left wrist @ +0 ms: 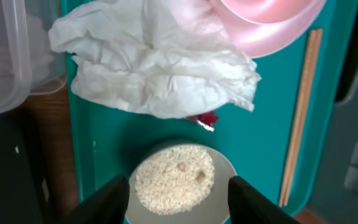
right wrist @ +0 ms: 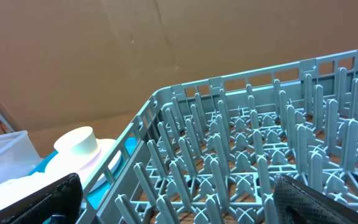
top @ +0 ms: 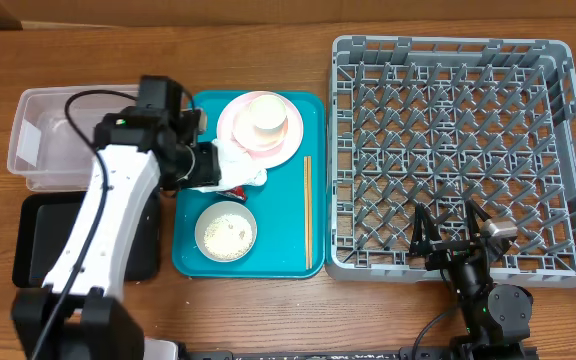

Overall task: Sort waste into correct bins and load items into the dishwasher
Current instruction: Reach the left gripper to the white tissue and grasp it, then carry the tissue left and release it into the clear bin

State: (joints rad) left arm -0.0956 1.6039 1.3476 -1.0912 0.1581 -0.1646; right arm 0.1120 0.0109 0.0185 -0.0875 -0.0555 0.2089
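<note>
Left gripper (left wrist: 179, 194), jaws spread and empty, hovers by the teal tray (left wrist: 260, 143), near its left edge, where the crumpled napkin (left wrist: 160, 68) lies, a red wrapper (left wrist: 205, 118) apparently tucked beneath. Waste-sorting seems in hand; next, descend and close on the napkin.

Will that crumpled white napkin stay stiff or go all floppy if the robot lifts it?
Probably floppy: the crumpled napkin is all soft folds and slumps against the pink plate, so it should sag. It looks thin, so it is likely very light. The red wrapper peeking from under it might get dragged along.
</note>
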